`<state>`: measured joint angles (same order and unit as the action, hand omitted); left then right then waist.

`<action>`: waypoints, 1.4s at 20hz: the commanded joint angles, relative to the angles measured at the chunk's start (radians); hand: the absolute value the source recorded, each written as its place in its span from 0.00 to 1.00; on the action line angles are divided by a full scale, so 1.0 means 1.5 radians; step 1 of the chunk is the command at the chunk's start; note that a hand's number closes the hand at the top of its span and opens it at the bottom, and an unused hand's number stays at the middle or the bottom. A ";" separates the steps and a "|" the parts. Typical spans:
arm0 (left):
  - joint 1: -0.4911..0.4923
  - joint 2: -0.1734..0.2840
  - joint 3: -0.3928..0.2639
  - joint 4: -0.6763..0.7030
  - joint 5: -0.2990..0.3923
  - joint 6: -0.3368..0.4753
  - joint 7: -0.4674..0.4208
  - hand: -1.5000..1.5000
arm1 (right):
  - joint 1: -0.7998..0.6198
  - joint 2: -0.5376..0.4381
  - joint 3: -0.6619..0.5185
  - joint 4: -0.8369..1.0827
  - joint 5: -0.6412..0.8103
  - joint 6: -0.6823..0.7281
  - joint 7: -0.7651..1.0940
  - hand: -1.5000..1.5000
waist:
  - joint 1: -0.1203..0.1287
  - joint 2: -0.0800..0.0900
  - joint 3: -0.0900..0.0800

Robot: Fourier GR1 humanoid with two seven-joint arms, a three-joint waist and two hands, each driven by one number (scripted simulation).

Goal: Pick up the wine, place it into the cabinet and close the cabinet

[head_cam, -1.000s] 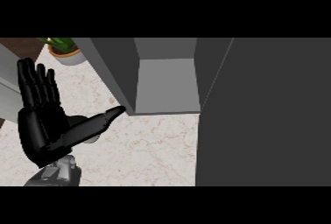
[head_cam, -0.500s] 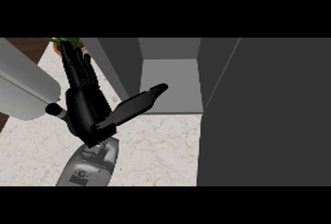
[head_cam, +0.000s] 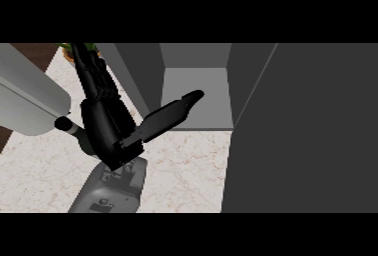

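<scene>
Cabinet open beside spread hand

- A pale marbled tabletop with thin reddish veins fills the lower middle.
- A dark grey panel covers the right side.
- A green potted plant sits at the upper left.
- Brown floor shows at the left edge.

The pale marbled tabletop spreads beneath and to the right of the hand. Beyond the fingertips, at the far edge, stands a potted plant. The grey cabinet sits to the hand's right.
</scene>
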<state>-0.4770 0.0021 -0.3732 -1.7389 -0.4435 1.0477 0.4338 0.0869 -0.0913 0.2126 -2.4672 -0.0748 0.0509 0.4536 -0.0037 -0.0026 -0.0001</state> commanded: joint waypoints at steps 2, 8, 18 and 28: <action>0.023 -0.001 -0.038 -0.037 -0.094 0.061 0.087 0.00 | -0.033 -0.015 -0.047 -0.039 -0.033 0.000 0.052 0.00 | 0.004 -0.001 0.000; 0.003 -0.001 0.052 -0.080 -0.163 -0.026 0.170 0.00 | -0.009 -0.009 -0.018 -0.087 -0.023 0.003 0.076 0.00 | 0.002 -0.001 0.000; 0.166 0.005 0.031 -0.232 -0.235 -0.062 0.209 0.00 | -0.030 0.004 -0.046 -0.064 -0.006 -0.012 0.073 0.00 | 0.004 0.000 0.000; 0.192 0.004 0.083 -0.213 -0.164 -0.058 0.178 0.00 | -0.075 -0.008 -0.070 -0.115 -0.027 -0.021 0.154 0.00 | 0.000 0.001 0.000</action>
<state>-0.1979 0.0293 -0.2647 -2.0709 -0.6988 0.9602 0.6988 -0.0184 -0.0903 0.1440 -2.4897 -0.0542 0.0372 0.5766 -0.0022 -0.0014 -0.0004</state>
